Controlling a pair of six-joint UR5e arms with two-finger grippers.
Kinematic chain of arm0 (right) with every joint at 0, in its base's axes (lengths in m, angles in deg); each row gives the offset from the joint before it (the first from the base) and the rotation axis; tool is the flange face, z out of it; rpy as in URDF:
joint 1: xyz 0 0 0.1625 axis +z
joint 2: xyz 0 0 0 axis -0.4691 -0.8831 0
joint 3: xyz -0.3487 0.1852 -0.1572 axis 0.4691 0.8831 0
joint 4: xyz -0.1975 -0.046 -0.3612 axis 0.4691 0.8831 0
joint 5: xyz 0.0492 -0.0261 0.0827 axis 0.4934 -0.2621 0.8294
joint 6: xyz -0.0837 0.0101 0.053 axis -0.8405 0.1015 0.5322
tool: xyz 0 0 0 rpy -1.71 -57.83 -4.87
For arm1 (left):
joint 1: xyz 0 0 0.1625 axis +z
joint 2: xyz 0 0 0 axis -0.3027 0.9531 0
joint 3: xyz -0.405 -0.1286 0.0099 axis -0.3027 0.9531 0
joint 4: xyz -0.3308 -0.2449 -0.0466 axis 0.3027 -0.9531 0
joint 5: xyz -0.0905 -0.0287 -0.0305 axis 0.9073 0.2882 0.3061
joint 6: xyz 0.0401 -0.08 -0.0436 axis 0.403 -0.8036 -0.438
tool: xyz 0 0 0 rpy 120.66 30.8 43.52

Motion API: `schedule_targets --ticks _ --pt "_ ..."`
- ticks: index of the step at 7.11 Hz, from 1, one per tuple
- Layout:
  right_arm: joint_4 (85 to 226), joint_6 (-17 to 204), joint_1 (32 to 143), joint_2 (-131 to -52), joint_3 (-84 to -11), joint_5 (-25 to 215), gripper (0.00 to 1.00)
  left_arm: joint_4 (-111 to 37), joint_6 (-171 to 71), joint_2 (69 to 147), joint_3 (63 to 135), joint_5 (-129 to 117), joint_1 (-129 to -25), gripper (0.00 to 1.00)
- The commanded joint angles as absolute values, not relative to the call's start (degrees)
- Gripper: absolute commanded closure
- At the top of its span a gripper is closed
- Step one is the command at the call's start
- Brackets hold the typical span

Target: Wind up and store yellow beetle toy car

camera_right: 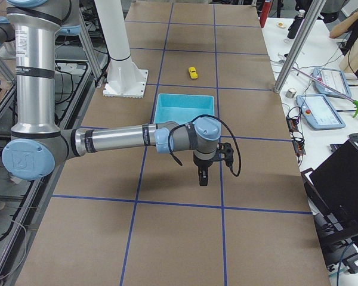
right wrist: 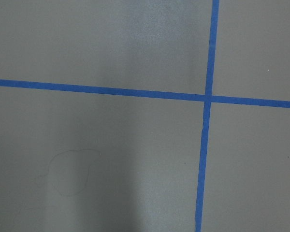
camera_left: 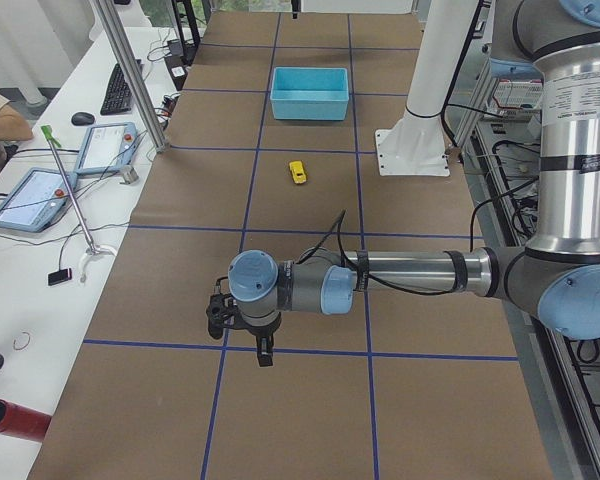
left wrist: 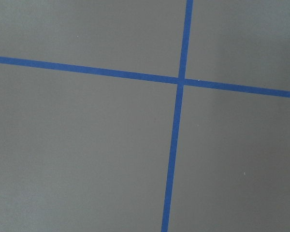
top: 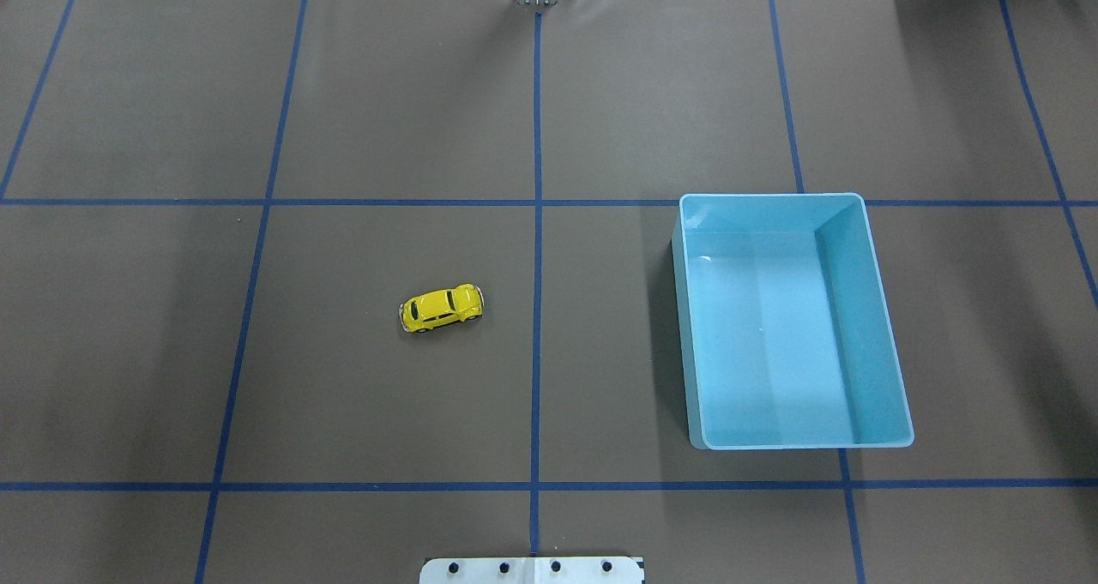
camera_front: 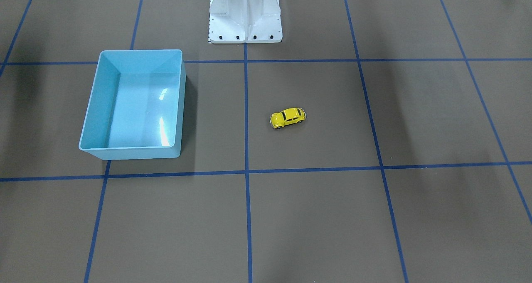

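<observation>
Spotted yellow beetle toy car (top: pixel 442 308) untouched mid-counter (top: pixel 600 95), not yet wound or in blue bin (top: pixel 772 196), left end effector (camera_left: pixel 265 350) and right end effector (camera_right: pixel 202 176) both released.

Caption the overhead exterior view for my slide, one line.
Yellow beetle toy car sits on the gridded table, left of and apart from the empty light blue bin.

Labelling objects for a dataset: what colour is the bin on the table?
The bin is light blue, clearest in the overhead exterior view.
</observation>
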State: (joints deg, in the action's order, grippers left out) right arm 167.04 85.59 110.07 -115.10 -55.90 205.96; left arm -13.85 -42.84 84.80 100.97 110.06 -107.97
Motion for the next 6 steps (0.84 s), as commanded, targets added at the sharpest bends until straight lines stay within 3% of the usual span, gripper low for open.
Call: schedule_targets --ticks 1,4,6 --pt "167.0 85.6 110.1 -115.1 -55.9 205.9 0.0 -13.8 -42.8 84.7 101.0 110.0 -108.0 0.0" --pt "167.0 85.6 110.1 -115.2 -55.9 205.9 0.0 -14.2 -42.2 84.7 101.0 110.2 -108.0 0.0" --pt "167.0 85.6 110.1 -115.1 -56.0 205.9 0.0 -13.9 -42.2 84.6 106.1 110.2 -104.1 0.0"
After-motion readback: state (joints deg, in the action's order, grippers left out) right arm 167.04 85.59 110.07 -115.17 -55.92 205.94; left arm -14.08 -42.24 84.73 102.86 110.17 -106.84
